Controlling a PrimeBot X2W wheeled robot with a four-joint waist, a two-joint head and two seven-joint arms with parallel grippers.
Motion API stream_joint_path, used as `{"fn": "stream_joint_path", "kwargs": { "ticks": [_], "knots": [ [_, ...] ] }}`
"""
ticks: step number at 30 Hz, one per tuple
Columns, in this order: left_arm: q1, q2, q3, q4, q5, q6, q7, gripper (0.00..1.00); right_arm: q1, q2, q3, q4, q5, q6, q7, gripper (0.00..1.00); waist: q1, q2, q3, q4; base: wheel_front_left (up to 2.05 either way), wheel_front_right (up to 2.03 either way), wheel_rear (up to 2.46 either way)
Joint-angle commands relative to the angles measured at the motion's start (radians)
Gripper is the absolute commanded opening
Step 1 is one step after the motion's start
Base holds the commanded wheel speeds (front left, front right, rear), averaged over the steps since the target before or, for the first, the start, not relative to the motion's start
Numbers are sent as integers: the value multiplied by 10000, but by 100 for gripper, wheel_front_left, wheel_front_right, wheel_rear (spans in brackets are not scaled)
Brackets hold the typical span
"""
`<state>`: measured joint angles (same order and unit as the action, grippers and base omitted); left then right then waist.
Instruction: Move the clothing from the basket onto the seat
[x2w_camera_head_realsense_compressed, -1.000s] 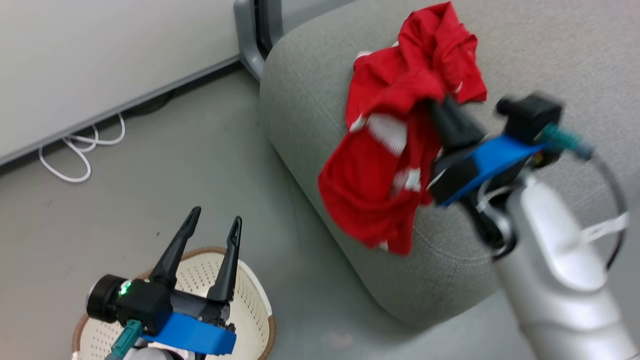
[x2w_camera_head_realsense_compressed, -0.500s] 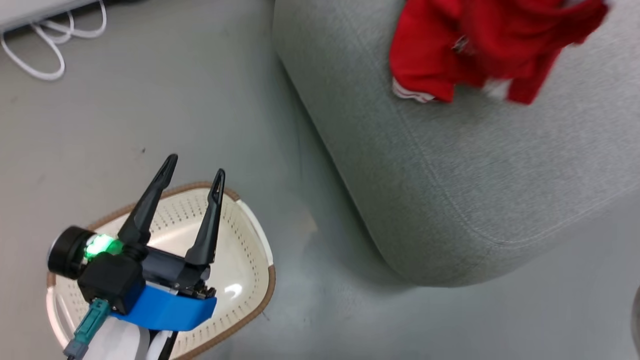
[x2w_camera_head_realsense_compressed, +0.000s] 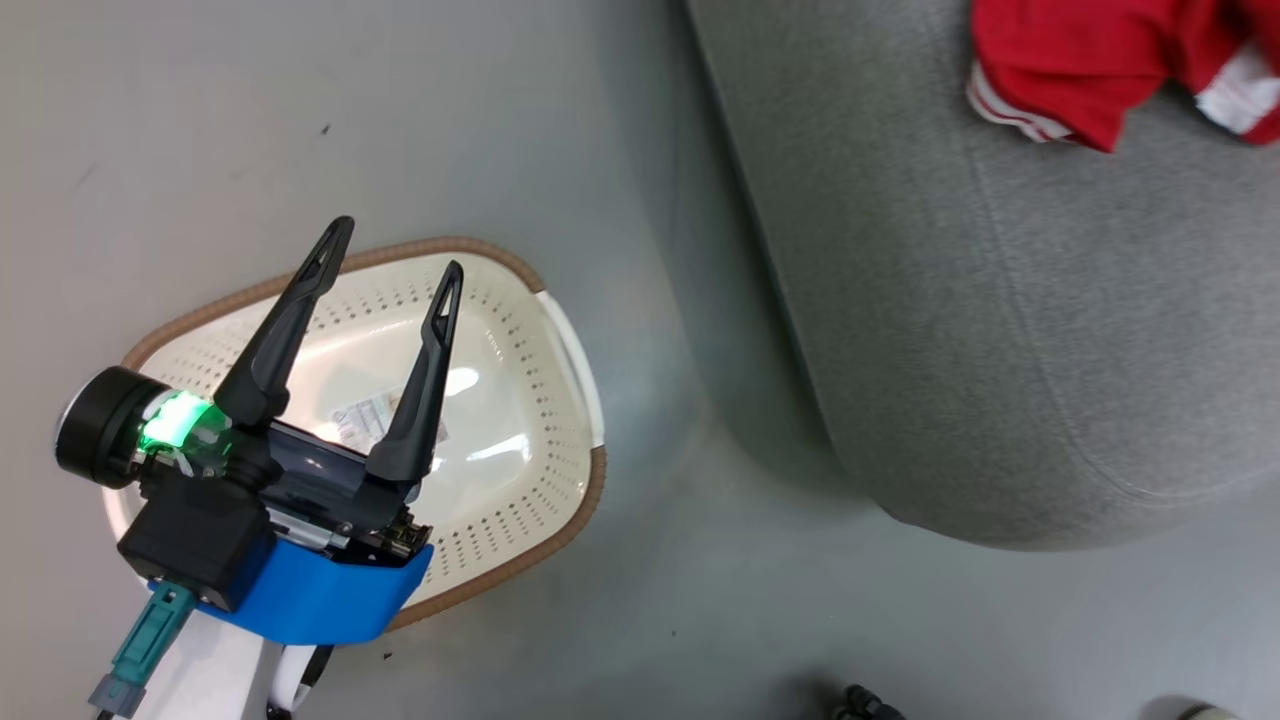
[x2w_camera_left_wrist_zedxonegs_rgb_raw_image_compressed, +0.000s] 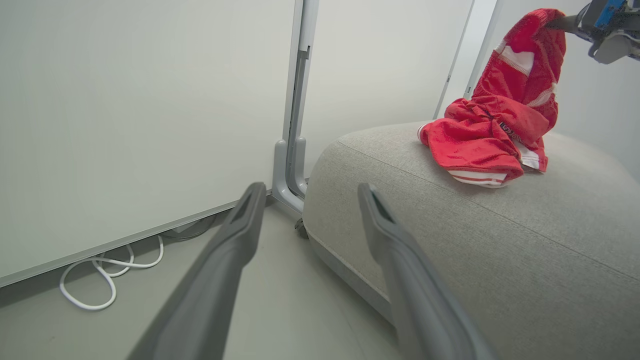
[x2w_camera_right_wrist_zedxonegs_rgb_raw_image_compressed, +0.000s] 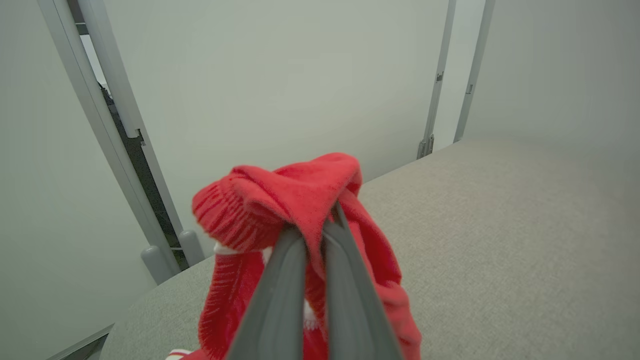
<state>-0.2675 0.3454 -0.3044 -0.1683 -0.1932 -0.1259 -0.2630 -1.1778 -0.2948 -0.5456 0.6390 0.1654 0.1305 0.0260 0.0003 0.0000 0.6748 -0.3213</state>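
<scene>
Red clothing (x2w_camera_left_wrist_zedxonegs_rgb_raw_image_compressed: 492, 135) heaped on top of seat (x2w_camera_head_realsense_compressed: 1000, 300); upper fold lifted above seat, pinched between clamped fingers of right gripper (x2w_camera_right_wrist_zedxonegs_rgb_raw_image_compressed: 317, 225). Basket (x2w_camera_head_realsense_compressed: 560, 440) on floor left of seat, apart from it, paper label on bottom. Left gripper (x2w_camera_head_realsense_compressed: 399, 247) over basket, left of seat, fingers spread wide. White cable (x2w_camera_left_wrist_zedxonegs_rgb_raw_image_compressed: 107, 272) looped on floor left of seat, at foot of wall panel.

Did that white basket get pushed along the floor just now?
No. The basket keeps its place beside the seat corner; only the camera shifted.
</scene>
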Motion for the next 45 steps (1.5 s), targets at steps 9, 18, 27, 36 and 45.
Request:
{"fn": "stream_joint_path", "kwargs": {
  "ticks": [9, 18, 27, 36, 45],
  "knots": [
    [-309, 66, -144, 84, -42, -70, -26, 100, 594, 211, -392, 1671, -1270, 5, -780, 100, -3, 0, 254, 550, 0, 0, 0],
    [-260, -390, -433, 860, -303, -72, -26, 100, 942, 324, 14, 2464, -892, 3, -1180, 100, -3, 0, -841, 764, 0, 0, 0],
    [317, -1041, -524, 1979, -861, -74, -26, 100, 2474, 251, 1121, 2543, -362, 3, -1566, 100, -3, 0, -2839, 1149, 0, 0, 0],
    [1228, -1633, 149, 2679, -884, 7, -26, 100, 4373, 420, 2268, 1629, 209, 5, -1737, 100, -3, 0, -4496, 1487, 0, 0, 0],
    [2044, -2142, 888, 3005, -791, -11, -26, 100, 6809, 1155, 3373, -325, 109, 5, -1513, 100, -3, 0, -5568, 1815, 0, 0, 0]
  ]
}}
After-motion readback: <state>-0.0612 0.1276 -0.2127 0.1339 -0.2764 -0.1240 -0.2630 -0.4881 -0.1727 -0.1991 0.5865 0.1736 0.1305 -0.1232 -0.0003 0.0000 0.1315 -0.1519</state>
